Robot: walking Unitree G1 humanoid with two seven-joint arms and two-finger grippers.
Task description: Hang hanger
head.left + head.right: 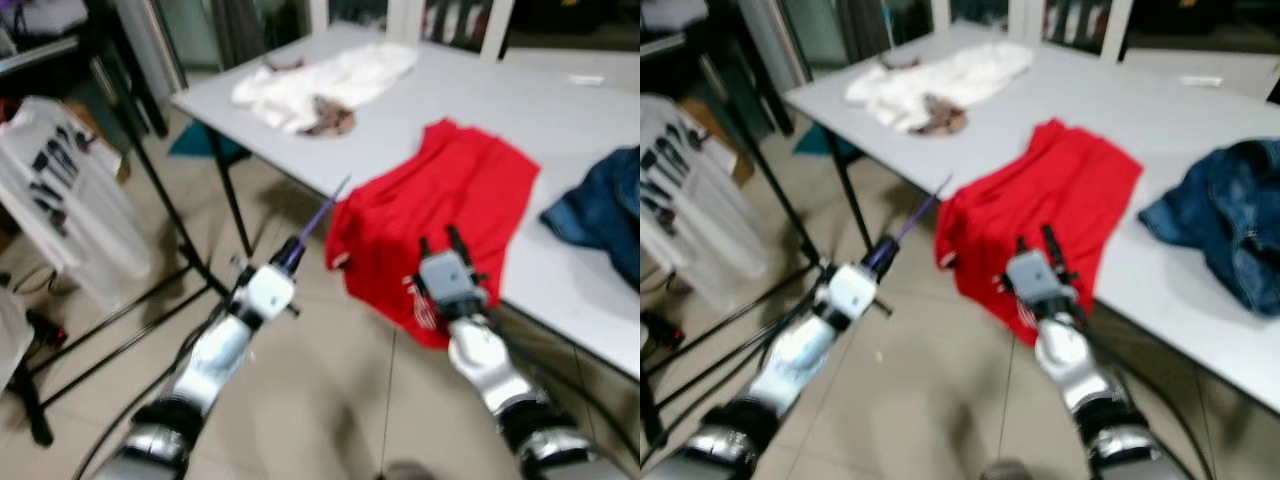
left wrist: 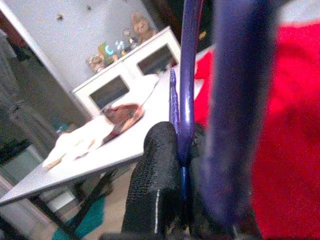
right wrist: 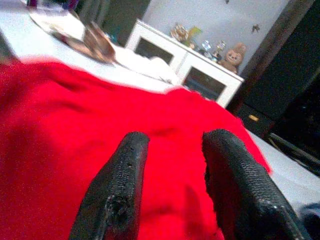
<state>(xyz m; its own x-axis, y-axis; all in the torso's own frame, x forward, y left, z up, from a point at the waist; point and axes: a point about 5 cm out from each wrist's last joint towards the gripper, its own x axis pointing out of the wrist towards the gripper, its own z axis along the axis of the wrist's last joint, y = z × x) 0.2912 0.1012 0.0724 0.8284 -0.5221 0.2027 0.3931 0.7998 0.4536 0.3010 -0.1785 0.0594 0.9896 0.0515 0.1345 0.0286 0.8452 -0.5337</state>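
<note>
A purple hanger (image 1: 318,222) sticks up and forward out of my left gripper (image 1: 290,252), which is shut on it; up close the hanger (image 2: 186,90) runs between the black fingers (image 2: 150,185). A red garment (image 1: 440,215) hangs over the near edge of the white table (image 1: 560,110). My right gripper (image 1: 440,242) stands open right in front of the red cloth, its fingers (image 3: 117,190) apart with only the red garment (image 3: 60,125) behind them. At the left, a white printed shirt (image 1: 60,190) hangs on a black clothes rack (image 1: 150,170).
On the table lie a white garment (image 1: 320,85) at the far end and blue jeans (image 1: 600,205) at the right. The rack's black legs (image 1: 120,320) spread over the tiled floor at the left. A white cabinet (image 3: 185,65) stands beyond the table.
</note>
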